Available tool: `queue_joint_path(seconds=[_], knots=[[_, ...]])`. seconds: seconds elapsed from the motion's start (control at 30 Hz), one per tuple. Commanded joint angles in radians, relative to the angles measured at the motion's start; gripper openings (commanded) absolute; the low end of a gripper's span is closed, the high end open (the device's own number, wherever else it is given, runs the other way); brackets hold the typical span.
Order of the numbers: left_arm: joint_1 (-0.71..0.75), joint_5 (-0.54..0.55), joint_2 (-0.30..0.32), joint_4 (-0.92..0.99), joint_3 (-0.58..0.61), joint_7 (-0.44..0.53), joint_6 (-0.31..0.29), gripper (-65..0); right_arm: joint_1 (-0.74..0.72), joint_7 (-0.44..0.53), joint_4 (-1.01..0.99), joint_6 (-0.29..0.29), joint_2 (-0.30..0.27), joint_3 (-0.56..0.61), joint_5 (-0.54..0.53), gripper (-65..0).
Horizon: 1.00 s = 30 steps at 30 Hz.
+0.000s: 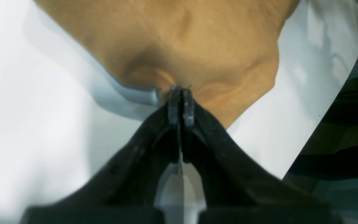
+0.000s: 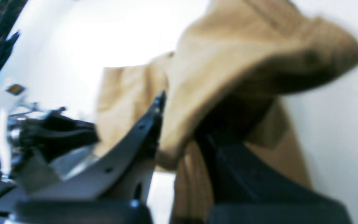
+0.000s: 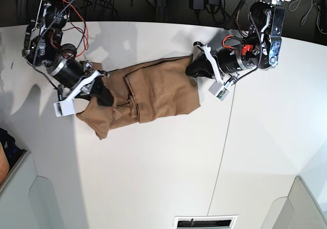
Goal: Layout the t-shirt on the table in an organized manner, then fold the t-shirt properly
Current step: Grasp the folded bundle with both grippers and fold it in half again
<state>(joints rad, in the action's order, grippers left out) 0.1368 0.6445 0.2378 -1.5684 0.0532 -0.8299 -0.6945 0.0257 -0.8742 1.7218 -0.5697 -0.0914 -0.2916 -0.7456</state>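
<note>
Meanwhile, pinched the t-shirt [image 3: 153, 88] at opposite ends on the table [image 3: 163, 162]: left gripper [image 1: 181, 93] clamped tight, right gripper [image 2: 179, 124] seemingly closed on bunched cloth.

One t-shirt [image 3: 148, 93], tan, bunched. One white table [image 3: 153, 178], made of at least two panels, one dark seam visible. Two arms, one gripper each: left gripper [image 3: 193, 68], right gripper [image 3: 104, 97]. Two white camera brackets, one on each wrist. One floor vent at bottom edge.

No legible text, labels, brands or nos. anywhere; all views checked.
</note>
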Motion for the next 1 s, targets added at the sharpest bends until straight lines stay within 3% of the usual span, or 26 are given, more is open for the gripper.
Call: queue_joint_path(seconds=[0.0,0.33,0.43,0.5,0.7,0.97], knots=[[-0.006,-0.010,0.003,-0.006,0.000,-0.016,-0.004,-65.0,-0.033,0.029,0.019,-0.010,0.010,0.022,-0.017,-65.0],[-0.006,-0.010,0.004,-0.006,0.000,-0.035,-0.004,-65.0,-0.080,0.015,0.004,-0.009,0.111,0.309,0.145,-65.0],[-0.006,-0.009,0.004,-0.007,0.000,-0.035,-0.004,-65.0,-0.080,0.008,0.004,-0.009,0.114,0.374,0.164,-44.2],[-0.006,0.006,0.010,-0.007,-0.002,-0.035,-0.004,-65.0,-0.081,0.010,0.004,-0.010,0.114,0.407,0.163,-36.6],[-0.006,0.118,0.079,-0.012,-0.018,-0.039,-0.004,-65.0,-0.082,0.011,0.004,-0.010,0.114,0.481,0.178,-35.9],[-0.006,0.261,0.135,-0.012,-0.150,-0.108,-0.004,-65.0,-0.101,0.048,0.005,-0.010,0.114,0.541,0.219,-36.2]])
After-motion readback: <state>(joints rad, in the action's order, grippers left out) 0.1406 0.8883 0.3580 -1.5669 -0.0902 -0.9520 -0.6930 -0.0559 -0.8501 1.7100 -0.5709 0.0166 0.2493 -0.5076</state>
